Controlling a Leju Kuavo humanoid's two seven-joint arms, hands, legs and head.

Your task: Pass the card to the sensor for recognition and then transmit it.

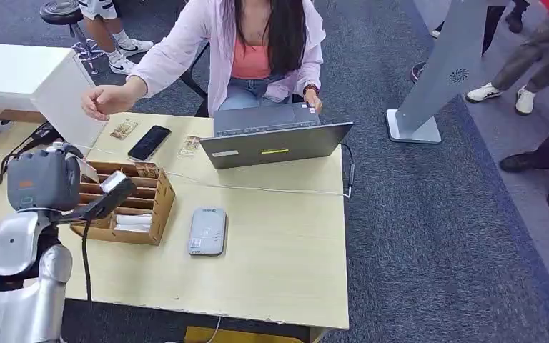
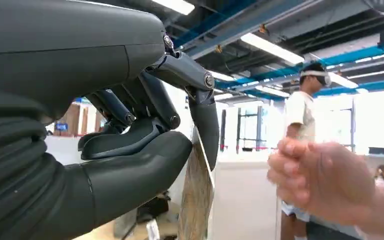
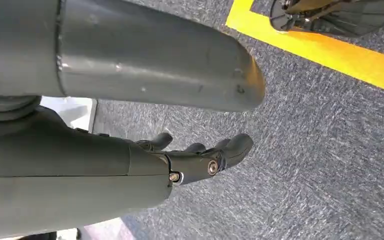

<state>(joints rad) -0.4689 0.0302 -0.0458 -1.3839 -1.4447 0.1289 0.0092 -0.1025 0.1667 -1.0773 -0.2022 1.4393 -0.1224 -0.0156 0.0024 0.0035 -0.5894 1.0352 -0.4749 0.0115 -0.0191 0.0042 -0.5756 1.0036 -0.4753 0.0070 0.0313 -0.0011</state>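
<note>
My left hand is raised above the table's left side, near the cardboard card box. In the left wrist view the left hand pinches a brownish patterned card between the thumb and a dark finger, with the card standing on edge. A person's hand hovers close beside the card without touching it. The same person's hand reaches over the table's far left. The grey card sensor lies flat on the table to the right of the box. My right hand hangs over the carpet with loose fingers, holding nothing.
A person sits behind an open grey laptop at the far edge. A black phone and small cards lie beside it. A white cable crosses the table. A white cabinet stands at the left.
</note>
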